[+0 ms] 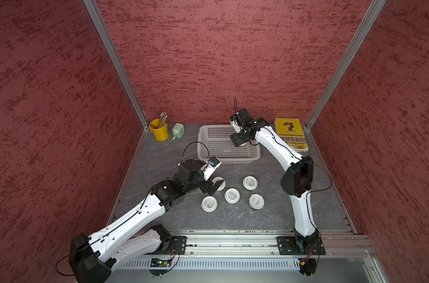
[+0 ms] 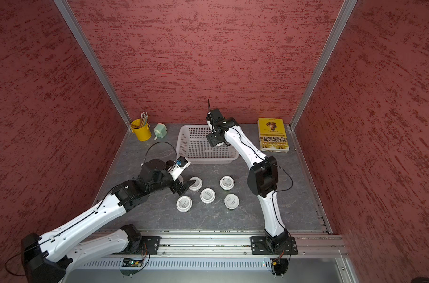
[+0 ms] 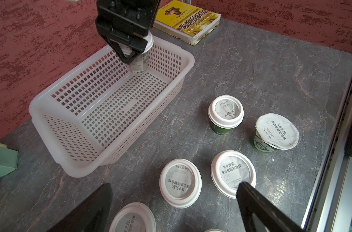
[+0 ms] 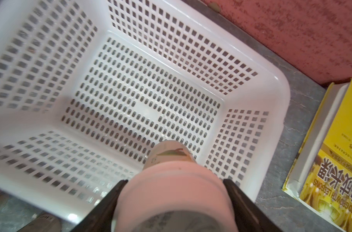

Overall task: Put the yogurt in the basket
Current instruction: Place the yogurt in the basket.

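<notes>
step: first cup going in. The right claw (image 3: 129, 52) holds a cup (image 3: 140, 62) by its lid over the far right corner of the basket (image 1: 203, 147); I judge this the lowering just ahead of release.

basket: no cup rests on its floor in the wrist views; it stands on the table (image 1: 269, 210) toward the back, with a yellow book (image 1: 290, 133) just beside its right end.

right claw: partly open, its two fingers (image 4: 102, 202) pressed to either side of the white lid rim. The cup hangs upright below them, its base above the perforated floor; whether it touches the floor I cannot tell.

left claw: (image 1: 214, 187) spread to its widest, gripping nothing. It hovers well above the cluster on the table, one finger (image 2: 191, 183) across the lid of the cup nearest it (image 2: 196, 183) in the picture but not touching it.

yogurt left: six cups, one mostly hidden by the left arm in the top views, standing upright and close together in front of the basket, none in it. Among them, cup by left claw, middle cup (image 1: 232, 195), front left cup (image 1: 209, 203), right rear cup (image 1: 249, 182), right front cup (image 1: 256, 201). The last one's lid looks crumpled in the left wrist view.

next move, right: ease the cup down until it sits, then part the fingers and lift straight up so the lid rim does not catch.

next move, left: centre the fingers around the nearest lid before closing; neighbours stand near, so a skewed approach could knock one.
</notes>
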`<state>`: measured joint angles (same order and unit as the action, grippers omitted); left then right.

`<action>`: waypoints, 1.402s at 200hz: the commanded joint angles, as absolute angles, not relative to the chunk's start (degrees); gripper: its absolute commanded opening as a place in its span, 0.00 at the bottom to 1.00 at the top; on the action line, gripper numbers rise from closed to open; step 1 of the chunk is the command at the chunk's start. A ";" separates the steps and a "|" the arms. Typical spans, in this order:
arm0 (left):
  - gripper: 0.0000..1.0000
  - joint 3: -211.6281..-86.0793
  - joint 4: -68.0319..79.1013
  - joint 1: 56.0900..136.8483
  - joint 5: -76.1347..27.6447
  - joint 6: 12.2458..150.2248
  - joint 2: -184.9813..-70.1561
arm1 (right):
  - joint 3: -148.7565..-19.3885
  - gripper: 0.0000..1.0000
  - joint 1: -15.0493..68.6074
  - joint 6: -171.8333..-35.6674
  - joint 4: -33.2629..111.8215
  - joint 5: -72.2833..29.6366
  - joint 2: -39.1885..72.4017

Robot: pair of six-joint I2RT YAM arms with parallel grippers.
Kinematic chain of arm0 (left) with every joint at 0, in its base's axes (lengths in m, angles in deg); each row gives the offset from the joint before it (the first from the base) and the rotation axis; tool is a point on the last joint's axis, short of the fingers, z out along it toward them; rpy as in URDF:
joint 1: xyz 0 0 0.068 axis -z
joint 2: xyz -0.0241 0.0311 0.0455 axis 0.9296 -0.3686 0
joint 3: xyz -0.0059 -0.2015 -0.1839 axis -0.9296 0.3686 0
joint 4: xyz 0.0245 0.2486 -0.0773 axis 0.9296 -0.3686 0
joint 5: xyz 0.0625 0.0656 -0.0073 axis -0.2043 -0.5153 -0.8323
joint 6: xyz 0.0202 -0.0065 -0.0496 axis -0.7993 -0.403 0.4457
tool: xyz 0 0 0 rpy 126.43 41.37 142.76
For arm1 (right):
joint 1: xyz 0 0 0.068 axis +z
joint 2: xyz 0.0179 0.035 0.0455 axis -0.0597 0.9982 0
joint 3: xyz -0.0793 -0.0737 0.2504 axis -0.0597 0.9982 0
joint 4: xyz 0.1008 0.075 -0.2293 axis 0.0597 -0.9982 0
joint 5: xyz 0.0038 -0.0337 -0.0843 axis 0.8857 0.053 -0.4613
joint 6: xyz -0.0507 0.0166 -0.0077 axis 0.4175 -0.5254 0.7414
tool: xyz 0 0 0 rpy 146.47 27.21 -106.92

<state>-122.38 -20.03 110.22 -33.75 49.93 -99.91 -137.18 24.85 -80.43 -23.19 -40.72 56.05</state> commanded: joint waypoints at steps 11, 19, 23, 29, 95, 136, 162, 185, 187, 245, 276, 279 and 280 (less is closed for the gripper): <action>1.00 -123.74 -16.33 110.01 -33.06 48.33 -100.88 | -144.91 0.75 22.23 -78.15 -24.54 -41.51 61.34; 0.99 -123.66 -16.19 109.94 -33.04 48.37 -101.09 | -146.01 0.75 21.83 -77.69 -24.22 -41.32 62.74; 1.00 -123.65 -16.04 109.81 -33.07 48.37 -101.22 | -146.36 0.75 21.53 -77.42 -23.98 -41.34 63.34; 1.00 -123.61 -15.89 109.81 -33.05 48.37 -101.27 | -146.76 0.75 21.29 -77.27 -23.59 -41.32 64.14; 1.00 -123.52 -15.44 109.33 -32.87 48.46 -102.85 | -147.02 0.76 18.99 -76.37 -18.95 -40.13 69.86; 1.00 -123.64 -15.29 108.99 -32.79 48.37 -103.68 | -147.15 0.75 18.85 -76.64 -17.67 -39.12 72.01; 1.00 -123.65 -15.27 108.89 -32.78 48.27 -104.16 | -147.23 0.76 18.90 -76.87 -16.99 -39.26 72.76; 1.00 -123.65 -15.20 108.72 -32.68 48.28 -104.54 | -147.34 0.76 18.89 -76.97 -16.79 -39.13 73.03; 1.00 -123.65 -15.18 108.69 -32.63 48.28 -104.59 | -147.27 0.76 18.85 -76.98 -16.85 -39.17 73.02; 1.00 -123.61 -14.92 108.54 -32.33 48.28 -105.28 | -147.24 0.80 18.90 -77.23 -16.82 -39.19 73.81; 1.00 -123.58 -15.29 108.46 -32.27 48.28 -104.97 | -147.30 0.89 18.90 -77.41 -16.85 -39.30 73.87; 1.00 -123.56 -15.31 108.38 -32.31 48.27 -104.94 | -147.24 0.90 18.90 -77.42 -16.79 -39.34 73.80; 1.00 -123.52 -15.29 108.37 -32.33 48.28 -104.95 | -147.24 0.90 18.86 -77.41 -16.78 -39.32 73.76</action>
